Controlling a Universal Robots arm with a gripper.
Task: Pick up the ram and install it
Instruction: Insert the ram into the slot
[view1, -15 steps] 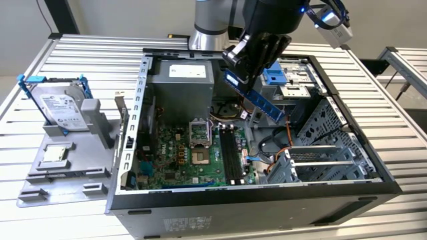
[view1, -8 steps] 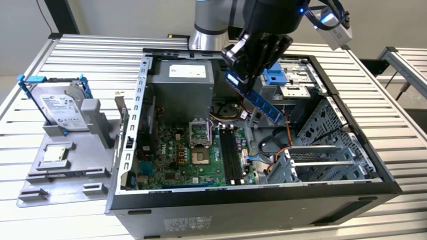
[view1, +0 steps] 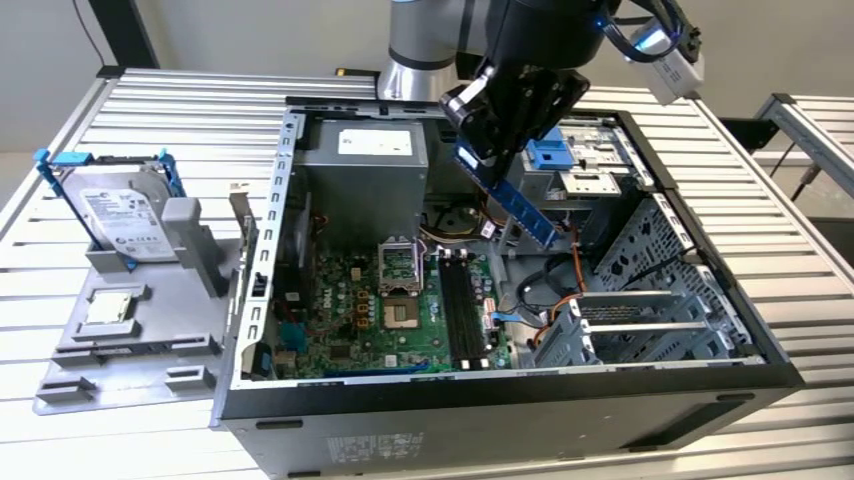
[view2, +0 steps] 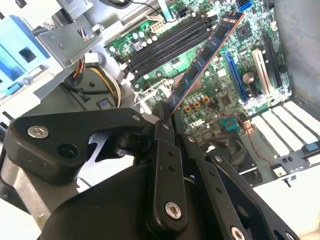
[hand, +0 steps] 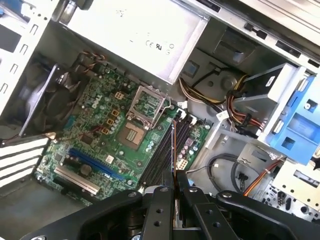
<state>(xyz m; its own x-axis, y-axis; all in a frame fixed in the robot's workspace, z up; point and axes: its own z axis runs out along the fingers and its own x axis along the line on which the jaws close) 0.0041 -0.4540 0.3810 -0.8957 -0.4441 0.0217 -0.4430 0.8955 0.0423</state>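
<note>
Gripper (view2: 171, 120) clamps one end of the blue ram (view2: 204, 56), which juts beyond its fingertips (view2: 162, 117), slanted above the motherboard's (view2: 220, 95) black memory slots (view2: 165, 42). Holding it by the end likely leaves the contact edge free for seating.

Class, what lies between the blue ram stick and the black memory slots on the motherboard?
Nothing: in the second wrist view the gripper holds the ram tilted off the memory slots, with only green motherboard showing between.

Bright, even overhead light fills the exterior view. The slatted table (view1: 80, 450) glares white toward 8 o'clock, and the case (view1: 534, 400) interior lies in soft shadow. In both wrist views the gripper (view2: 166, 111) (hand: 174, 176) looms dark but crisp, and the ram (view2: 205, 57) and motherboard (hand: 100, 100) stay sharp.
</note>
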